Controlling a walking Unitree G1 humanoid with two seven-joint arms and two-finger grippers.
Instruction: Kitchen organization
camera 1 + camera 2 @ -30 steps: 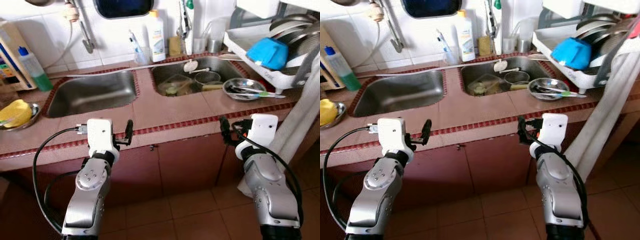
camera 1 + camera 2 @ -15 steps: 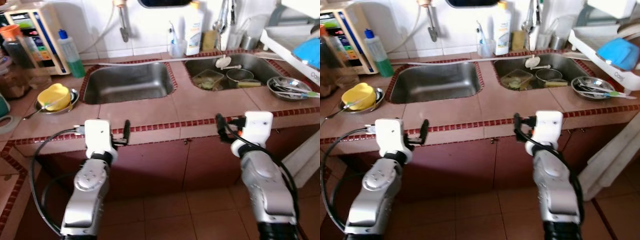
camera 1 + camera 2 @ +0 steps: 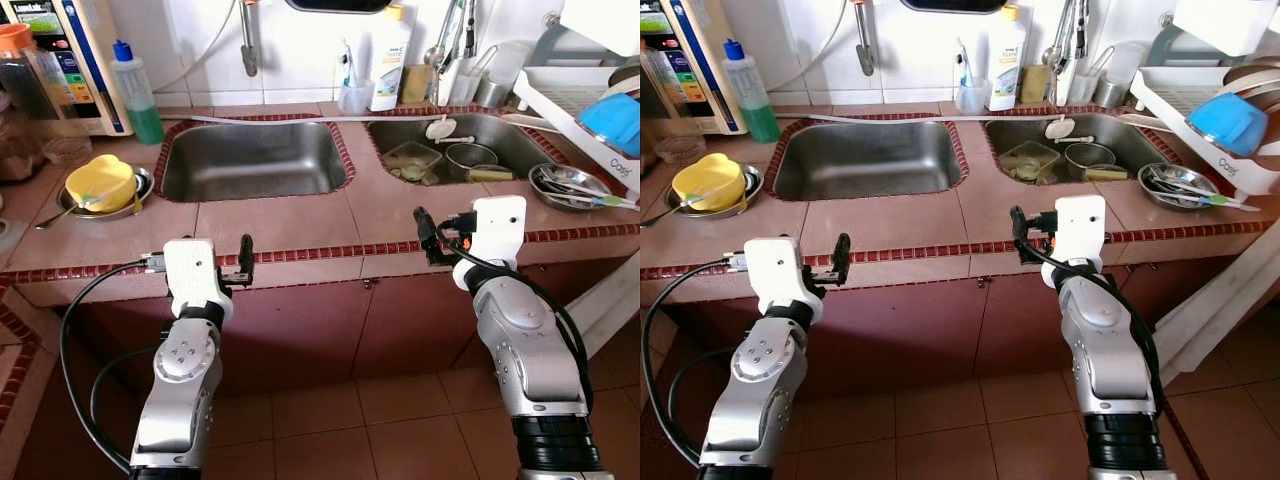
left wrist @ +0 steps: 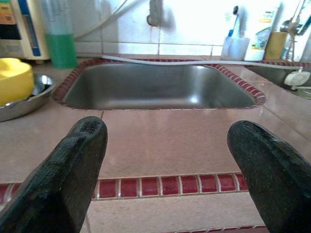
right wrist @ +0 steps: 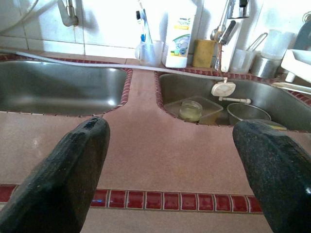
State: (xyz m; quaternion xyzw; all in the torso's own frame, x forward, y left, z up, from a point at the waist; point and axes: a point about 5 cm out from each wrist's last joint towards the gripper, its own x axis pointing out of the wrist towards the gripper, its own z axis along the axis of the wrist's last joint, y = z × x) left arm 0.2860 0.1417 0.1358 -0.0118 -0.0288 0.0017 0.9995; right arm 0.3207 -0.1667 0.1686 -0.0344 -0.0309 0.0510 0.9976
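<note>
Left-eye view had both grippers — left gripper [image 3: 243,262], right gripper [image 3: 424,234] — spread, empty, at the counter's [image 3: 300,222] front edge; you should have approached squarely.

Water dispenser [image 3: 55,55] and dish rack [image 3: 590,95] cut by frame edges; cutlery in steel plate [image 3: 568,185] too small to identify.
</note>
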